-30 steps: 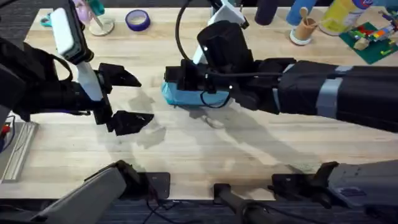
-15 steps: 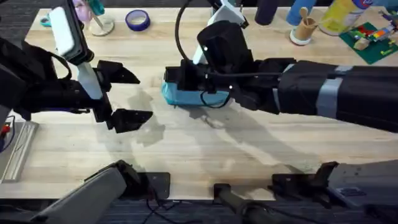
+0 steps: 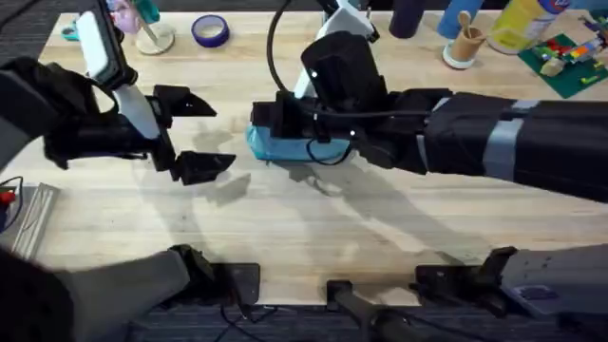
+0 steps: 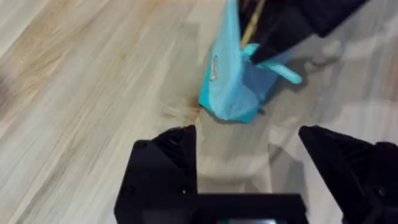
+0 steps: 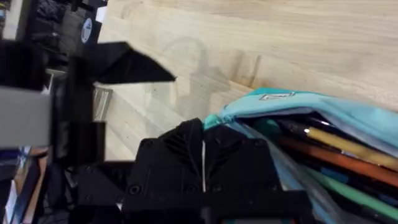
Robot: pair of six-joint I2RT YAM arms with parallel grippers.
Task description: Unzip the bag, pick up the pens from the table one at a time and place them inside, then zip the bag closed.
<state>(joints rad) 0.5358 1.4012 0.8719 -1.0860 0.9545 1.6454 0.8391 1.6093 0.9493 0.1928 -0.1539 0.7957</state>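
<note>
**A:** Okay, starting at the right gripper [image 3: 277, 122]: we've got it clamped on the near-left end of the bag [image 3: 285, 144], fingers closed tight in the right wrist view. We can't make out whether it's pinching the zipper pull or just fabric, so we won't claim either.

**B:** Agreed. And the left gripper [image 3: 195, 133] is spread wide with nothing in it, hanging just off that same end of the bag, towards the left edge of the table [image 3: 285, 237]. In the left wrist view the teal end sits right ahead of the open fingers, apart from them.

**A:** We read that as a bracing setup: one arm anchors the pouch so the other can pull the zipper without dragging the whole thing along.

**B:** Makes sense. The bag itself lies around the middle of the tabletop, a bit towards the far edge. The mouth looks open to us, and the pens [image 5: 339, 152] are already inside: orange, yellow and a green one lying along its length.

**A:** So what's left is the closing, we reckon. The risk we see is soft fabric bunching up if the left side doesn't get a solid hold first.

**B:** Yep, or a pen tip catching the zipper.
</note>
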